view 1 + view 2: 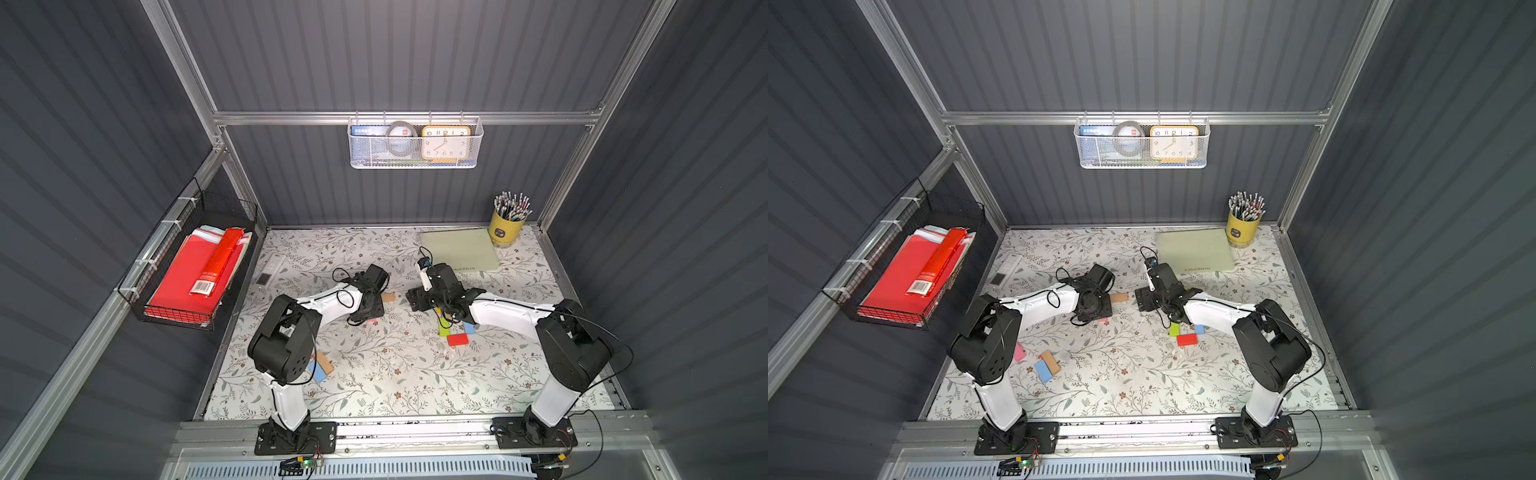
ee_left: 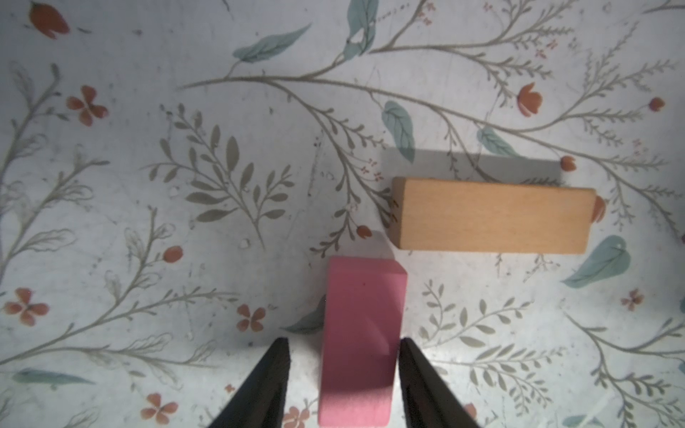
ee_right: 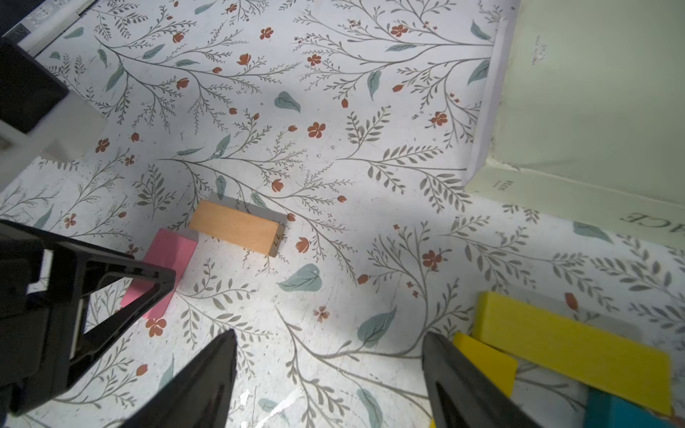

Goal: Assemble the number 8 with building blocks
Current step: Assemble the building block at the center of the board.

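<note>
my left hand [image 2: 344, 341] straddles the pink block [image 2: 361, 315] on the desk [image 2: 148, 222], fingers close along its long sides. one looks to touch it and the other shows a thin gap, so it isn't clamped. the pink block lies flat, one end just beside a corner of the tan block [image 2: 493, 216], at a right angle to it. my right hand [image 3: 328, 333] hangs wide open and empty, apart from the tan block, with yellow blocks [image 3: 574, 348] just beside one finger.
</note>
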Robot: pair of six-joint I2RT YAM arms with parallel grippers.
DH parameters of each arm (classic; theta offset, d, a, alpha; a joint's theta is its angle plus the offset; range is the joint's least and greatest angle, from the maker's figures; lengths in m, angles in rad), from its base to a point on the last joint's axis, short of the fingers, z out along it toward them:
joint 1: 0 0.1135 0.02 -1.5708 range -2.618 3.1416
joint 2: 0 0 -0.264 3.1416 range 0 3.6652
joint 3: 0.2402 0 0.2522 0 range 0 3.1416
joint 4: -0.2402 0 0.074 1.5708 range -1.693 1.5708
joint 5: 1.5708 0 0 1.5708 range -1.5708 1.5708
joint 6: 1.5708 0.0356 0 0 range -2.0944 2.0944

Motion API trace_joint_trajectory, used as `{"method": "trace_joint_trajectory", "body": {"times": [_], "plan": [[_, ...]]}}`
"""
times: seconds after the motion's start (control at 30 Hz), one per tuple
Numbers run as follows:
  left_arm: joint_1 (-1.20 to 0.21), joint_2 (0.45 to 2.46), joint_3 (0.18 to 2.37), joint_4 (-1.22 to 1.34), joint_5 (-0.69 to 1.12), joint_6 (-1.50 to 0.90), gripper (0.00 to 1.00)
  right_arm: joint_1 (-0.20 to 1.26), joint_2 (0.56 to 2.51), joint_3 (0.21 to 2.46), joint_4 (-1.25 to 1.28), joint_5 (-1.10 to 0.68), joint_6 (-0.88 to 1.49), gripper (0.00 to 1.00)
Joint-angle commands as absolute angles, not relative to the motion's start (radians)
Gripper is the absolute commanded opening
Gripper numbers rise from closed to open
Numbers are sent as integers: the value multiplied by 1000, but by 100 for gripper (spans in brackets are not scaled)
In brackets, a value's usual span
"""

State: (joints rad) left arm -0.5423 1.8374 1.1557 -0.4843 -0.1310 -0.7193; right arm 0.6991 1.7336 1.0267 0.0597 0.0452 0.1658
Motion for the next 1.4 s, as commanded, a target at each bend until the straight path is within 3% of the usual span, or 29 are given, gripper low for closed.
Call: {"method": "trace_joint_trajectory", "body": {"times": [0.0,0.43,1.37], "plan": [[-548,1865,1171,-485,-121,-718,42,696,1713,1020,69,44,176,83],[-573,1884,1192,-477,-97,-740,30,695,1708,1008,69,50,172,83],[-587,1909,1231,-532,-163,-693,35,690,1702,999,64,45,168,83]]}}
